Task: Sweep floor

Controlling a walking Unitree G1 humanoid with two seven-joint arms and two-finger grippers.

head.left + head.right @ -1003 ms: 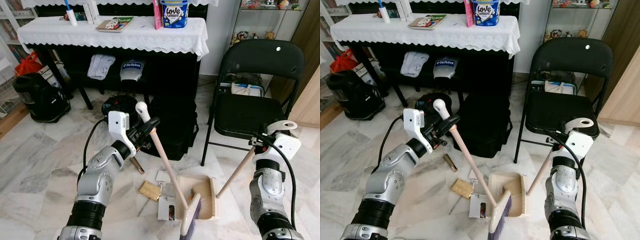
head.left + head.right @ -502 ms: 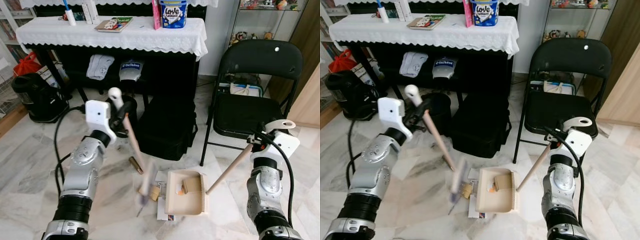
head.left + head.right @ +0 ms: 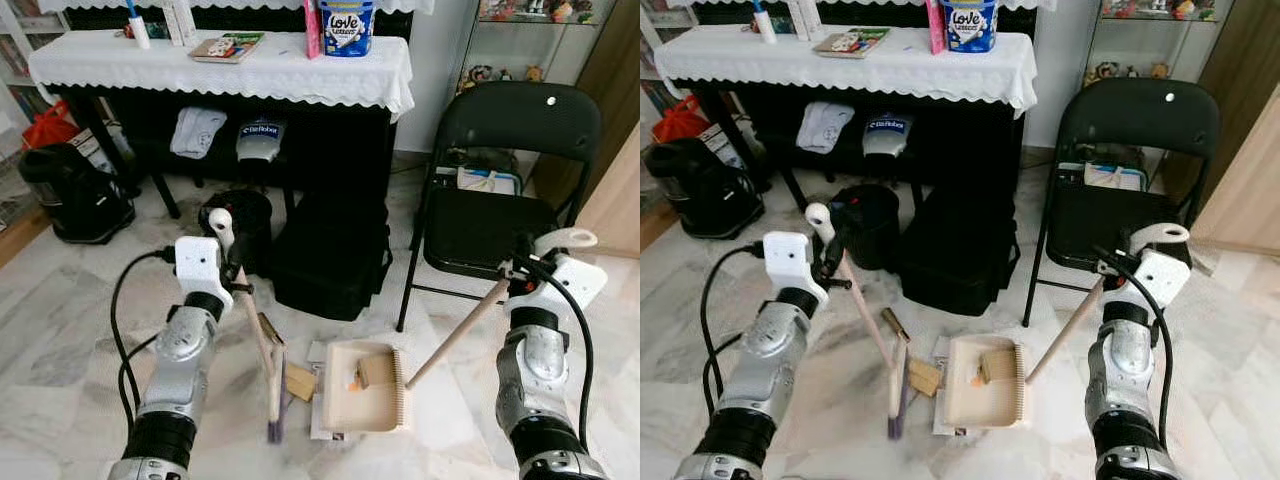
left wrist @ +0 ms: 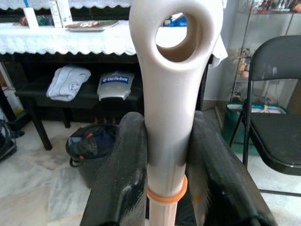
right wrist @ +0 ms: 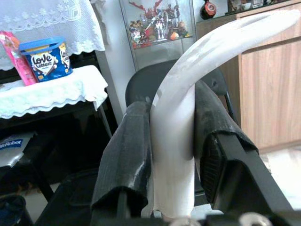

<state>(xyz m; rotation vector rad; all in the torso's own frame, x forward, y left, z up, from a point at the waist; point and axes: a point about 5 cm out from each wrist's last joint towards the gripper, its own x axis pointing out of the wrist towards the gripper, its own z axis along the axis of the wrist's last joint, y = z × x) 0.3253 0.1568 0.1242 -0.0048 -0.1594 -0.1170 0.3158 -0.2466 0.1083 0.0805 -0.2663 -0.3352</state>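
My left gripper point(image 3: 226, 268) is shut on the pale broom handle point(image 4: 168, 108) just below its ringed top. The broom slants down to its head point(image 3: 275, 400), which stands on the marble floor just left of the beige dustpan point(image 3: 345, 400). My right gripper point(image 3: 528, 282) is shut on the dustpan's long handle point(image 5: 173, 141) near its hooked end. The pan lies flat with a few scraps point(image 3: 361, 372) inside. A yellowish card point(image 3: 299, 380), white paper point(image 3: 321, 351) and a small brown tube point(image 3: 270, 328) lie on the floor beside the pan.
A black folding chair point(image 3: 500, 225) stands close on the right, in front of a wooden cabinet. Ahead are a black bag point(image 3: 330, 260), a black pot point(image 3: 240, 212) and a table with a white lace cloth point(image 3: 220, 70). A black canister point(image 3: 75, 195) sits far left.
The broom left the dustpan, swung left and came down with its head on the floor at the pan's left side. The dustpan slid a little left with scraps in it.
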